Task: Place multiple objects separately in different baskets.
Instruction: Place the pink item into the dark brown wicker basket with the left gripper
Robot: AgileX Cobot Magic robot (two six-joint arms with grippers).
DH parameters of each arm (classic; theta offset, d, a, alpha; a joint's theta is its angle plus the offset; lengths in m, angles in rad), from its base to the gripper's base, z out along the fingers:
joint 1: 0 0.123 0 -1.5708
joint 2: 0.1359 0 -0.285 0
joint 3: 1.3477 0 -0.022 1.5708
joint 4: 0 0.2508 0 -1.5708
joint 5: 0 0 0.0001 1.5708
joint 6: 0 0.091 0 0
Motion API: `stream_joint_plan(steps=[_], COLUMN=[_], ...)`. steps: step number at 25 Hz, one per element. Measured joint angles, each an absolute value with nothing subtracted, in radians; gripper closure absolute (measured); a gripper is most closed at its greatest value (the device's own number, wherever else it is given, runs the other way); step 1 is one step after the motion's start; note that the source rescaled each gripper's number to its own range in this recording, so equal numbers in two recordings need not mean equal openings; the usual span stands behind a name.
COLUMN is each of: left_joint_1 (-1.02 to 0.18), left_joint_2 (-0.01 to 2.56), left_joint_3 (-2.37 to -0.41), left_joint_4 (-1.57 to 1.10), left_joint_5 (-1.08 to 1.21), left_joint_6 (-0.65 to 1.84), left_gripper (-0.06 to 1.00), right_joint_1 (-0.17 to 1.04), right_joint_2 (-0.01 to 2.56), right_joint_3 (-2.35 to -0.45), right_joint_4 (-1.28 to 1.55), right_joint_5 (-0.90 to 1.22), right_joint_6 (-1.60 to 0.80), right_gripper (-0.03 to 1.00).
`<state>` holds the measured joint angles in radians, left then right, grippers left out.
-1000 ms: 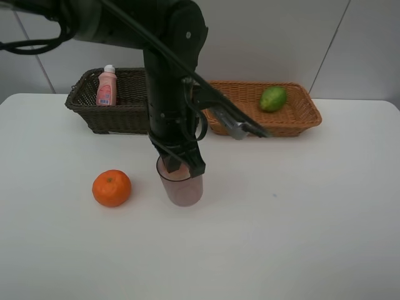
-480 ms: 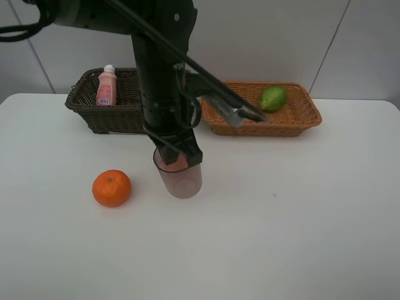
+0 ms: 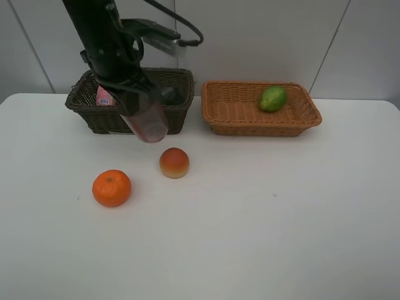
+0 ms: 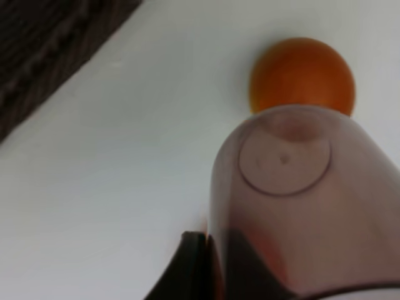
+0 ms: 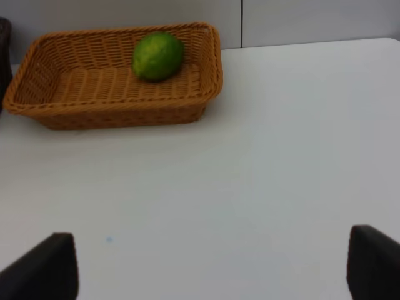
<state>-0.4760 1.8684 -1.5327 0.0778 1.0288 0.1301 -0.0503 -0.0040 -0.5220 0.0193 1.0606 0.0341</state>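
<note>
My left gripper (image 3: 139, 111) is shut on the translucent purplish cup (image 3: 148, 124) and holds it tilted in the air in front of the dark brown basket (image 3: 103, 120). The left wrist view shows the cup (image 4: 294, 206) from close by, with one finger (image 4: 187, 269) beside it and the peach-like fruit (image 4: 302, 75) beyond. The orange (image 3: 112, 187) and the red-orange peach-like fruit (image 3: 174, 162) lie on the table. The pink bottle (image 3: 104, 97) is in the dark basket, mostly hidden by my arm, and the dark grey pump bottle (image 3: 170, 95) lies at its right end. The green fruit (image 3: 273, 98) lies in the tan basket (image 3: 262, 128). My right gripper (image 5: 212, 269) is open and empty.
The white table (image 3: 281, 219) spreads in front of both baskets, with a wall right behind them. The right wrist view shows the tan basket (image 5: 112, 112) with the green fruit (image 5: 158, 55) in it, and a corner of the dark basket (image 4: 44, 44) shows in the left wrist view.
My left gripper has lifted the cup and carried it left and back toward the dark basket. The peach-like fruit, hidden behind the cup before, now shows on the table.
</note>
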Motion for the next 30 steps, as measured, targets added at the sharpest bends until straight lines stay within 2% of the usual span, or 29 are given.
stream_joint_plan(steps=[10, 22, 30], left_joint_1=[-0.35, -0.212, -0.201], left_joint_2=[1.868, 1.888, 2.005], left_joint_3=[-1.708, -1.724, -1.724], left_joint_4=[0.07, 0.07, 0.07], left_joint_5=[0.992, 0.793, 0.713], left_joint_6=[0.145, 0.144, 0.124], left_gripper=[0.94, 0.94, 0.94], right_joint_1=[-0.05, -0.05, -0.05], right_joint_2=[-0.004, -0.004, -0.004], right_joint_3=[-0.522, -0.522, -0.522], right_joint_4=[0.019, 0.019, 0.019], right_joint_5=[1.061, 1.061, 1.061], right_joint_6=[0.034, 0.034, 0.034], right_gripper=[-0.03, -0.03, -0.03])
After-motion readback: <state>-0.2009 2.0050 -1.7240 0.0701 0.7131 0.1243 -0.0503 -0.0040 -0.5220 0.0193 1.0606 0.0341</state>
